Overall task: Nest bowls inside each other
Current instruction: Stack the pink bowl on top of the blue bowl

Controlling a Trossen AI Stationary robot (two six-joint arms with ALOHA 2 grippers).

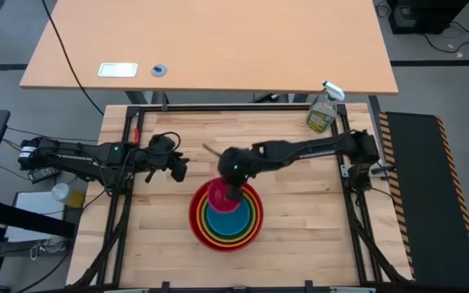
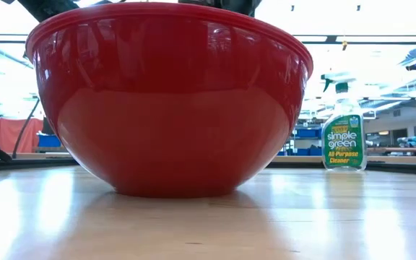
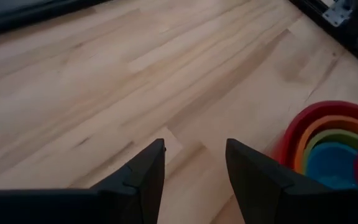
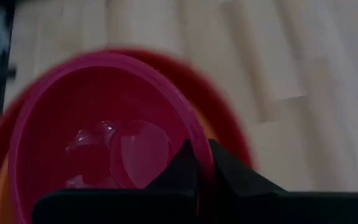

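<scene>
A red bowl (image 1: pixel 226 218) stands on its base on the wooden table, with an orange (image 1: pixel 253 213), a lime green (image 1: pixel 247 221) and a blue bowl (image 1: pixel 225 224) nested inside it. The small magenta bowl (image 1: pixel 219 198) is over the stack's far part, mouth up, and my right gripper (image 1: pixel 234 192) is shut on it. My left gripper (image 1: pixel 178 168) stands open left of the stack, above bare table, with nothing between its fingers (image 3: pixel 148 171). Of the bowls, the low view shows only the red bowl's wall (image 2: pixel 168 101). My right gripper pinches the magenta bowl's rim (image 4: pixel 194 144) on its right side, one finger inside the bowl and one outside. The fingers slant down from the table's far right. The bowl hangs mouth up over the stack; whether its base touches the blue bowl, I cannot tell.
A clear spray bottle (image 1: pixel 322 112) with a green label stands at the table's far right corner. A black frame (image 1: pixel 129 122) runs along the table's edges. Bare wood (image 3: pixel 104 93) lies to the left of the stack and in front of it.
</scene>
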